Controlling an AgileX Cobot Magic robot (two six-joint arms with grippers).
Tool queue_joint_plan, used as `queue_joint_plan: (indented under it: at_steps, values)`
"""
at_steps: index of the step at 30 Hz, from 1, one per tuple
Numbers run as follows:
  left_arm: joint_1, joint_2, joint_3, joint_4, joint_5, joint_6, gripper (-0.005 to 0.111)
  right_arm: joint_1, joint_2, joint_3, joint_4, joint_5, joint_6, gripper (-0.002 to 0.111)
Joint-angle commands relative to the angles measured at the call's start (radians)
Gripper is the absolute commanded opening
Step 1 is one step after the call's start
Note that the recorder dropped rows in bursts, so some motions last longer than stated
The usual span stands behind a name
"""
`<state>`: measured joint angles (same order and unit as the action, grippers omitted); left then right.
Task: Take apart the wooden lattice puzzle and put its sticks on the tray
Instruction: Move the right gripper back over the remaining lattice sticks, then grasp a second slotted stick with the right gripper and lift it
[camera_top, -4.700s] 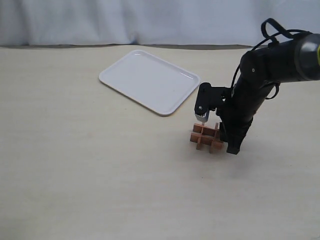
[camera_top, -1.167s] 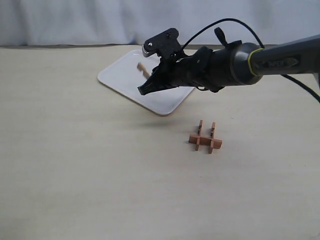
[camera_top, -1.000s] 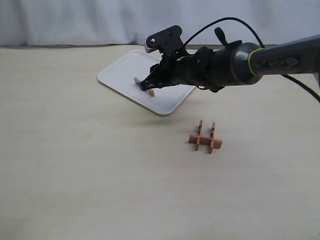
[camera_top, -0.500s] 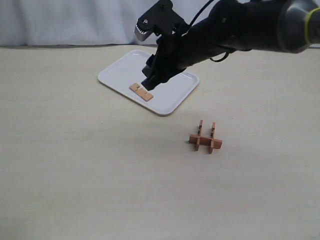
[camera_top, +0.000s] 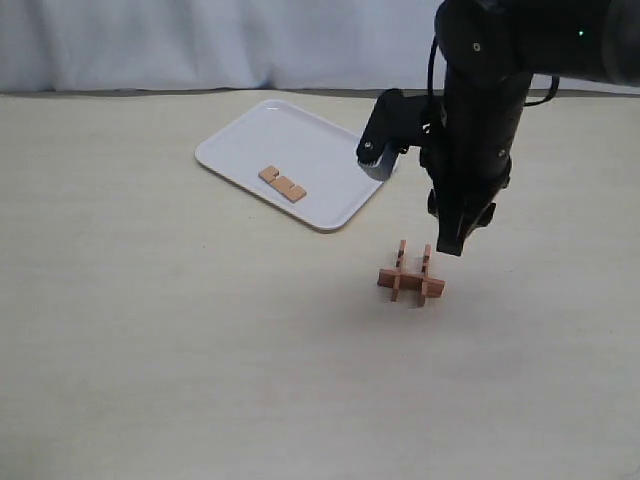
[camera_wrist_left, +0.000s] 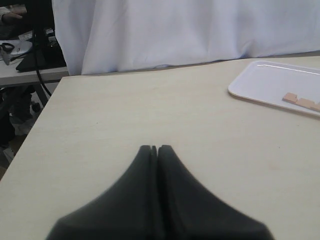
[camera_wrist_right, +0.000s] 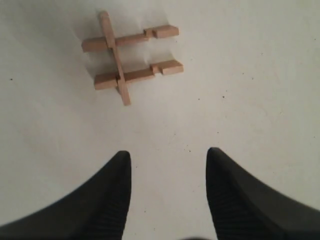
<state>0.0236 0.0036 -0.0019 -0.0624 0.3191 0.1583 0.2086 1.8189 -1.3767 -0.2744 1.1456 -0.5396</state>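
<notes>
The right hand (camera_top: 452, 243) hangs tip-down above the counter (camera_top: 180, 360), fingers apart with nothing between them. The wooden lattice puzzle (camera_top: 411, 275) lies on the counter just below it, a little to the tray side of the fingertips and not touching them.

In the right wrist view the puzzle (camera_wrist_right: 127, 57) sits ahead of the open hand (camera_wrist_right: 167, 152), off toward one finger rather than centred in the gap. It shows two parallel sticks and one crossing stick (camera_wrist_right: 114, 57). The parallel pair runs roughly along the line from finger to finger, and the crossing stick lies square to that line, so I judge the hand could pinch it once shifted over it and lowered.

The tray (camera_top: 335, 150) lies well beyond the hand, with one stick (camera_top: 283, 184) flat on it. The left hand (camera_wrist_left: 156, 150), fingers pressed together and holding nothing, is far off, so the right is plainly nearer.
</notes>
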Motion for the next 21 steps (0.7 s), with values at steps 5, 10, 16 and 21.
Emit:
queue_joint_plan:
  at_steps: [5, 10, 16, 21]
  values:
    - [0.0, -0.004, 0.002, 0.0, -0.01, 0.001, 0.0, -0.002, -0.009, 0.18, -0.054, -0.079, -0.099, 0.045]
    - [0.0, -0.004, 0.002, 0.0, -0.01, 0.001, 0.0, -0.002, -0.009, 0.302, -0.112, -0.305, -0.088, 0.045]
    - [0.0, -0.004, 0.002, 0.0, -0.01, 0.001, 0.0, -0.002, 0.005, 0.366, -0.131, -0.456, -0.073, 0.045]
    - [0.0, -0.004, 0.002, 0.0, -0.01, 0.001, 0.0, -0.002, 0.042, 0.366, -0.131, -0.485, -0.036, 0.045]
